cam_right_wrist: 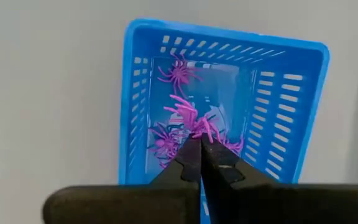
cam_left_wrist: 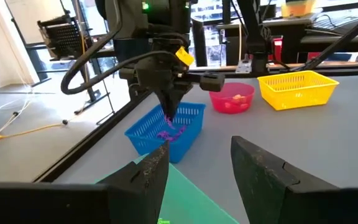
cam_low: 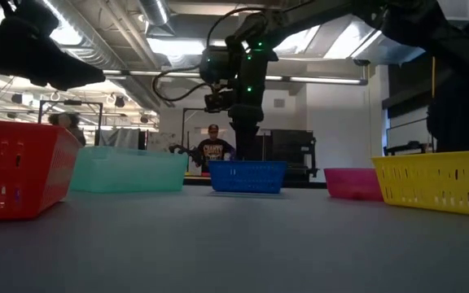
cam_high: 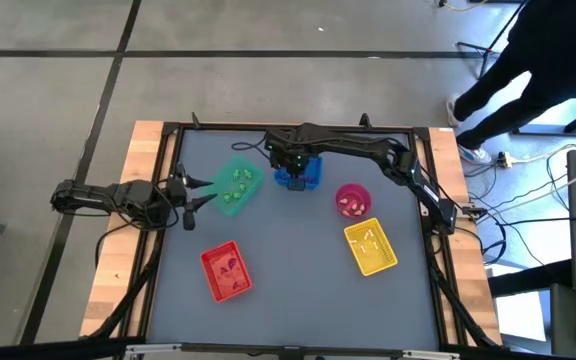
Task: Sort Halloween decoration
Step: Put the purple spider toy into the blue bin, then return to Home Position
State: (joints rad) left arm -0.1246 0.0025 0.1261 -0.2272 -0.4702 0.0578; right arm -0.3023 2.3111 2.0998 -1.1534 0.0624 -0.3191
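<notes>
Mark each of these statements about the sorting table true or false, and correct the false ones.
1. The right gripper is shut on a purple spider trinket above the blue plastic tray. True.
2. The blue plastic tray holds green trinkets. False: only purple spiders show in it.
3. The left gripper is open beside the green plastic tray. True.
4. The round pink bowl sits between the red plastic tray and the green tray. False: it lies between the blue tray and the yellow plastic tray.
</notes>
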